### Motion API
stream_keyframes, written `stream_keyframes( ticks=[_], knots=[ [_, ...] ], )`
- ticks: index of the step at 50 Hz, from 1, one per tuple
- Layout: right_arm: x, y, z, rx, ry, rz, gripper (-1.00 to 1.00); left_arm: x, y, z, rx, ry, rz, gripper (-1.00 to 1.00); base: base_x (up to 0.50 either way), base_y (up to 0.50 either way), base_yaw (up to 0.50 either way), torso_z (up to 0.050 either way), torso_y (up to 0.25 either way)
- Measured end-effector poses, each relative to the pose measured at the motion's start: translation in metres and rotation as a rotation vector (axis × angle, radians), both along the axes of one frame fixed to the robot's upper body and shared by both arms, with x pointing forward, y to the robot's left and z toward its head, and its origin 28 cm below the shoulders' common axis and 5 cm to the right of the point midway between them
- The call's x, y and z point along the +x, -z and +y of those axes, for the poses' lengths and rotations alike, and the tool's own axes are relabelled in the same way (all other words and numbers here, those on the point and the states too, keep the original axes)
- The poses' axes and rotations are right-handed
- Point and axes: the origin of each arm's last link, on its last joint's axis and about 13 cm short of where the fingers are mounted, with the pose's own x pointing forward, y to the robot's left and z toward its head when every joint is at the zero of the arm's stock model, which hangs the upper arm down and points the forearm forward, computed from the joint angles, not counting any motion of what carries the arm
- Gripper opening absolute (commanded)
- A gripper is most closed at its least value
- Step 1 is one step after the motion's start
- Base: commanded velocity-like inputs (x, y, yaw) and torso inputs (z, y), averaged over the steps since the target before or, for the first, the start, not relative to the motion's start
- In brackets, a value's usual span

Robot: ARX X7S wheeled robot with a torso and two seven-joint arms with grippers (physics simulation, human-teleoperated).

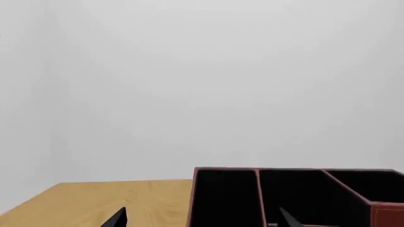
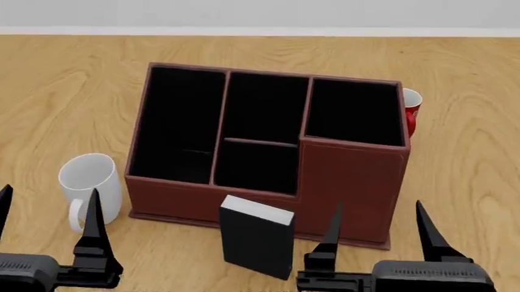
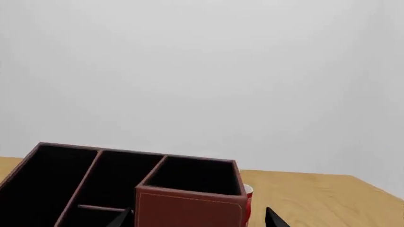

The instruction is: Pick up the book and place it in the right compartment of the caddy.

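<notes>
Biggest thing first: the wooden surface [image 2: 455, 73], with the caddy [image 2: 182, 198] sitting mid-scene and nothing in any of its sections. Its right compartment [image 2: 355, 112] is the tall one on the right, nearer the right gripper [image 2: 378, 225]. The book [image 2: 256, 237] stands upright just in front of the caddy's near wall, between your two arms and untouched. So you're at the very start, I'd say: reach not begun. Both the right gripper and the left gripper [image 2: 49, 210] have their fingers spread wide, holding nothing. Next move probably wants the right one coming in over the book. The white mug [image 2: 89, 179] sits left; a red mug [image 2: 412, 112] is mostly hidden behind the caddy. Neither wrist view shows the book.
</notes>
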Motion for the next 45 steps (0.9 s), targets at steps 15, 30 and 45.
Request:
stream_keyframes(
  ticks=[15,30,45],
  knots=[
    [0.0,-0.004,0.001,-0.065,0.028,0.013,1.0,0.0,-0.005,0.002,-0.003,-0.002,-0.012,1.0,0.0,0.0,0.47,0.0,0.0],
    [-0.002,-0.007,0.004,-0.074,0.006,-0.002,1.0,-0.005,-0.011,0.005,0.008,-0.02,-0.036,1.0,0.0,0.0,0.5,0.0,0.0],
    [-0.004,-0.009,0.006,-0.071,-0.011,-0.011,1.0,-0.006,-0.014,0.008,0.019,-0.049,-0.044,1.0,0.0,0.0,0.5,0.0,0.0]
  ],
)
